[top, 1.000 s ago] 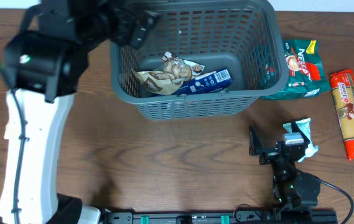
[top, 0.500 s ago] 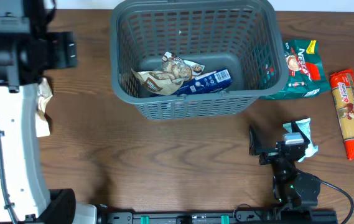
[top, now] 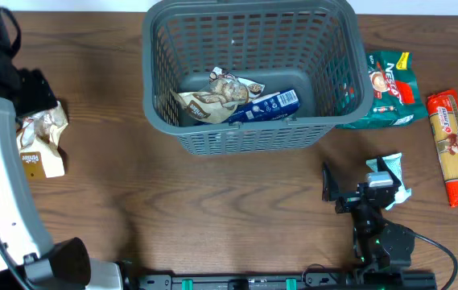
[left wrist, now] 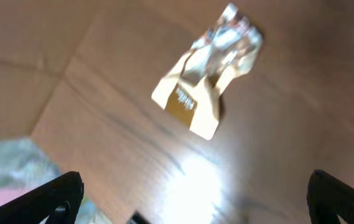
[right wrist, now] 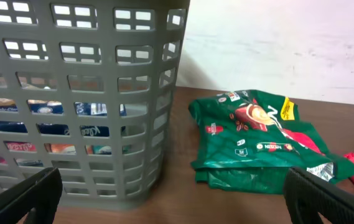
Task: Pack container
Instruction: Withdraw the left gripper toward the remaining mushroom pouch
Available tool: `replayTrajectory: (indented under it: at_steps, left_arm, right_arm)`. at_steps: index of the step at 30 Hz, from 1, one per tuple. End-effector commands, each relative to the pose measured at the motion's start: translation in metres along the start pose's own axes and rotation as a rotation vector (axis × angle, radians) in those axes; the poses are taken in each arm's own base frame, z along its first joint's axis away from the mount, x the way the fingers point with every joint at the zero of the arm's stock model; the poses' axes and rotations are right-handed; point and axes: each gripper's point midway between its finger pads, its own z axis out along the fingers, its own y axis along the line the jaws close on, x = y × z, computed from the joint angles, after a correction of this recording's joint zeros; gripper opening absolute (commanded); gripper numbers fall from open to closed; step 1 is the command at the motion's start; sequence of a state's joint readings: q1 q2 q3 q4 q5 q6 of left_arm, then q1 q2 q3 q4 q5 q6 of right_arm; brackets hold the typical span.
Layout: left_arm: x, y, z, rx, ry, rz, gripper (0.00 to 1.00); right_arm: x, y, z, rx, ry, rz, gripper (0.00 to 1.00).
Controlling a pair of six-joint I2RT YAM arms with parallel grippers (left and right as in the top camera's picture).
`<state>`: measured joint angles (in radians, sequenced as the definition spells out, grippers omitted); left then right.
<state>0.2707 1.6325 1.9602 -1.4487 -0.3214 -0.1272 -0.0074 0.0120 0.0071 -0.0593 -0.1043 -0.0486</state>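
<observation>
The container (top: 245, 135) is a dark grey slotted basket at the table's back middle; its wall fills the left of the right wrist view (right wrist: 71, 93). Inside lie a crumpled beige packet (top: 216, 95) and a blue packet (top: 270, 105). My left gripper (left wrist: 195, 199) is open and empty, held above a tan crumpled packet (left wrist: 208, 68) that lies on the table at the far left (top: 42, 145). My right gripper (right wrist: 177, 199) is open and empty, low near the front right (top: 357, 189), facing the basket.
A green coffee packet (top: 389, 89) lies right of the basket, also in the right wrist view (right wrist: 257, 137). A red pasta packet (top: 456, 145) lies at the far right. A white and teal packet (top: 394, 173) lies beside the right gripper.
My left arm has swung from the basket's left corner out to the far left, uncovering the tan packet on the table. The right arm has not moved.
</observation>
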Motion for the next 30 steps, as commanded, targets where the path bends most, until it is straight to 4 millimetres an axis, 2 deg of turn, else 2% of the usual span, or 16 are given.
replayTrajectory:
  at_steps: [1,8,13,17,22,26,30]
  left_arm:
    - [0.018,0.006,0.035,-0.045,0.095,-0.015,0.99]
    - [0.042,-0.005,0.114,-0.047,0.154,0.099,0.99]
    - [0.047,-0.014,0.154,0.01,0.124,0.2,0.99]
    - [0.041,-0.011,0.172,0.052,0.083,0.192,0.99]
    - [0.029,-0.013,0.179,0.151,0.024,0.256,0.99]
    - [0.02,-0.011,0.187,0.149,-0.01,0.305,0.99]
    - [0.024,-0.021,0.203,0.189,0.016,0.359,0.98]
  right_arm:
    - [0.0,-0.002,0.0,0.008,0.0,-0.012,0.99]
    - [0.0,-0.002,0.0,0.008,0.0,-0.012,0.99]
    - [0.0,-0.002,0.0,0.008,0.0,-0.012,0.99]
    - [0.0,-0.002,0.0,0.008,0.0,-0.012,0.99]
    - [0.0,-0.002,0.0,0.008,0.0,-0.012,0.99]
    - [0.0,-0.002,0.0,0.008,0.0,-0.012,0.99]
    - [0.0,-0.002,0.0,0.008,0.0,-0.012,0.99]
